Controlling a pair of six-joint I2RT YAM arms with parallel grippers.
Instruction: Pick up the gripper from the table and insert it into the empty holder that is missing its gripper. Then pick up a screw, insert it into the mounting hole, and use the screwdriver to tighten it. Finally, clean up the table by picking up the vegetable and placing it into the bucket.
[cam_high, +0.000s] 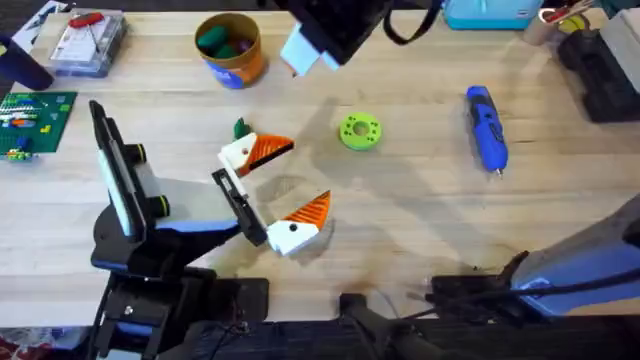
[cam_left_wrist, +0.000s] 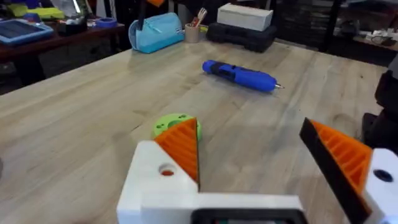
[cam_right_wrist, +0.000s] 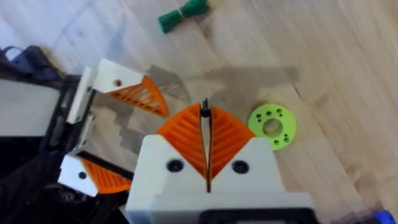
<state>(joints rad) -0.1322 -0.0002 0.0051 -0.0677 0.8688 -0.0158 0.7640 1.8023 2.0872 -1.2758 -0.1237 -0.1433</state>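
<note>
Spread wide, the left claw (cam_high: 300, 178) sits low over the middle of the table (cam_high: 420, 200), jaws parted with nothing between them. I see the right claw (cam_right_wrist: 205, 118) high above it, pads pressed together on a thin dark pin (cam_right_wrist: 204, 107); I cannot tell what the pin is. The green disc (cam_high: 360, 132) lies just beyond the left claw's fingertips, and the small green vegetable (cam_high: 240, 128) is near its far finger. The screwdriver (cam_high: 487, 128) lies flat well off to the right, bare wood all round it. The bucket (cam_high: 230, 48) stands at the far edge, green things inside. Along that far edge I also see a clear box (cam_high: 88, 42), a blue case (cam_high: 490, 12) and a black case (cam_high: 600, 70). A green toy-brick baseplate hugs the left edge.
</note>
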